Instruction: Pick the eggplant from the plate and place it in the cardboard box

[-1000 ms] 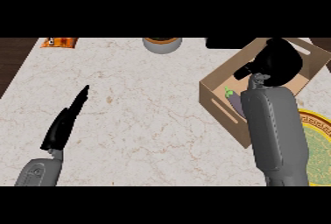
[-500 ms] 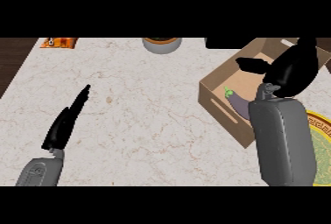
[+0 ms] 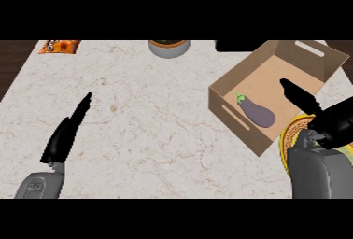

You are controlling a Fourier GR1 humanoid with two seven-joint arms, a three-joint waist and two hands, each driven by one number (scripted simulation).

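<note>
A purple eggplant with a green stem lies on the floor of the open cardboard box at the right of the counter. My right hand is at the box's near right corner, fingers straight and pointing up-left over the box, holding nothing. It hides most of the yellow patterned plate, of which only an edge shows beside the box. My left hand rests open at the left of the counter, fingers pointing up.
A grey pot stands at the counter's back edge, and an orange packet lies at the back left corner. A dark object sits behind the box. The marble counter spreads between my hands.
My right hand has drawn back down and to the right out of the box, uncovering the eggplant lying inside. The left hand has not moved.
</note>
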